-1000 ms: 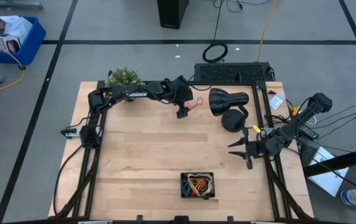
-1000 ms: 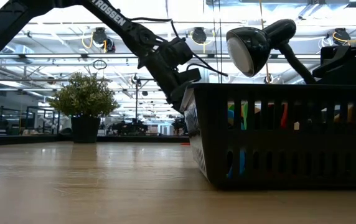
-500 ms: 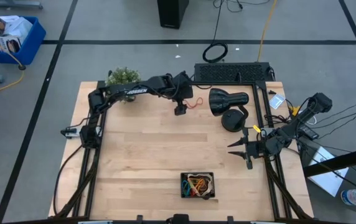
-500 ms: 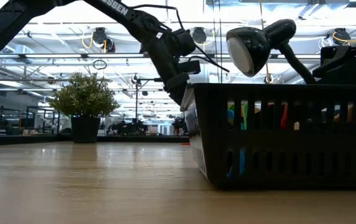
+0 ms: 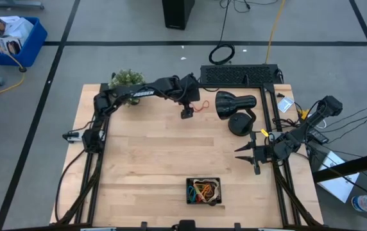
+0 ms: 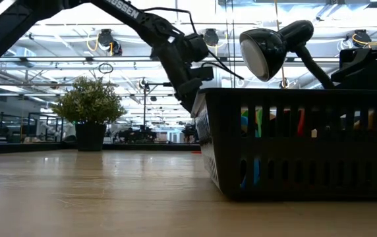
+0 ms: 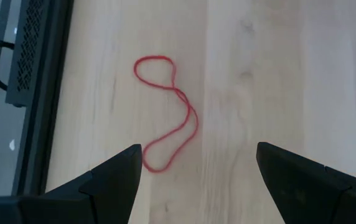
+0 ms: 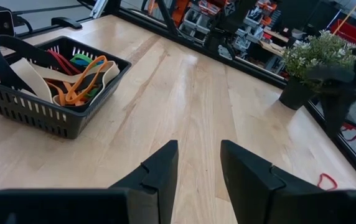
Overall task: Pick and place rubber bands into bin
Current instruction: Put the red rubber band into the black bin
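A red rubber band (image 7: 168,112), twisted into a figure-eight, lies flat on the wooden table near its far edge; it also shows in the high view (image 5: 201,108). My left gripper (image 7: 198,168) hovers above it, open and pointing down, one finger on either side of the band's near end, touching nothing. It also shows in the high view (image 5: 187,113). The black bin (image 5: 204,180) stands near the table's near edge with several coloured bands (image 8: 81,78) in it. My right gripper (image 8: 198,162) waits open and empty at the table's right side.
A black lamp (image 5: 235,104) stands right of the red band at the far right. A small potted plant (image 5: 127,79) stands at the far left. A black perforated panel (image 5: 238,74) runs along the far edge. Bare wood (image 5: 158,154) lies between the band and the bin.
My left arm's wrist has risen a little above the red band and drawn slightly toward the table's far edge. The band lies where it was.
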